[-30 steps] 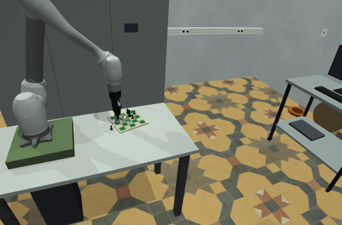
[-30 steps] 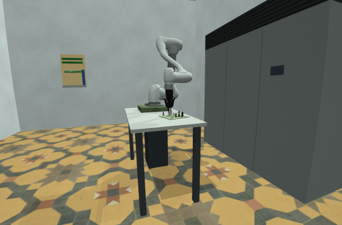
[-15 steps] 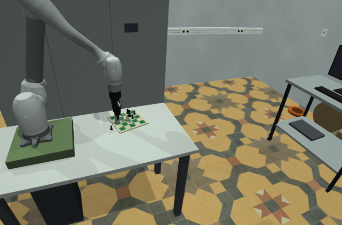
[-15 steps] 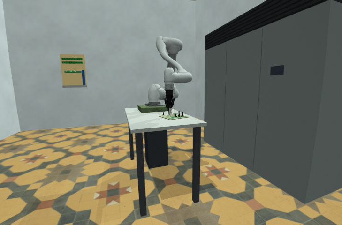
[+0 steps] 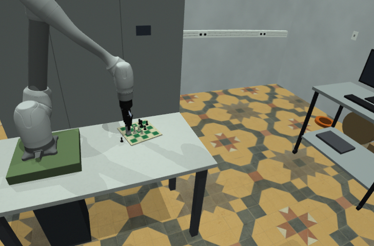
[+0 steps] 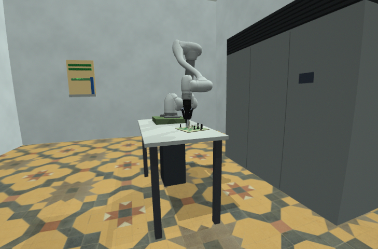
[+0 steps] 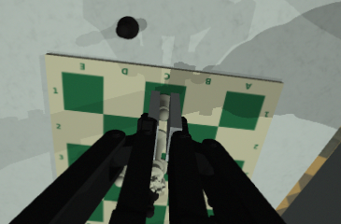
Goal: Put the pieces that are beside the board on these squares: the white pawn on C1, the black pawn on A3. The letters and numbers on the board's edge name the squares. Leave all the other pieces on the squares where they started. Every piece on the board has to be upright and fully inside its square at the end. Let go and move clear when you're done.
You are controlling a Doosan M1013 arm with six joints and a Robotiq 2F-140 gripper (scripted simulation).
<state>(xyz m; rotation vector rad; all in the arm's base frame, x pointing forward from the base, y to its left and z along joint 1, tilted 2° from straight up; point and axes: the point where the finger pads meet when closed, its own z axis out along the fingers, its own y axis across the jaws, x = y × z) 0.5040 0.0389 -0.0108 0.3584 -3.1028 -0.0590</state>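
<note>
My gripper [image 5: 128,132] [image 6: 187,124] [image 7: 163,105] points down at the C1 side of the chessboard [image 5: 133,141] [image 7: 121,95]. Its fingers are shut on the white pawn [image 7: 163,113], which shows between the grey fingertips over the green C1 square. I cannot tell whether its base touches the board. The black pawn [image 5: 121,139] [image 6: 180,125] [image 7: 127,28] stands on the table off the row 1 edge, outside the D and E columns. A3 is partly hidden by the gripper in the wrist view.
White pieces [image 5: 134,129] [image 7: 157,181] stand close behind the fingers, partly hidden in the wrist view. Several black pieces [image 5: 144,127] [image 6: 197,126] stand farther along the board. The arm's base is on a green block [image 5: 67,150] on the white table [image 5: 163,162].
</note>
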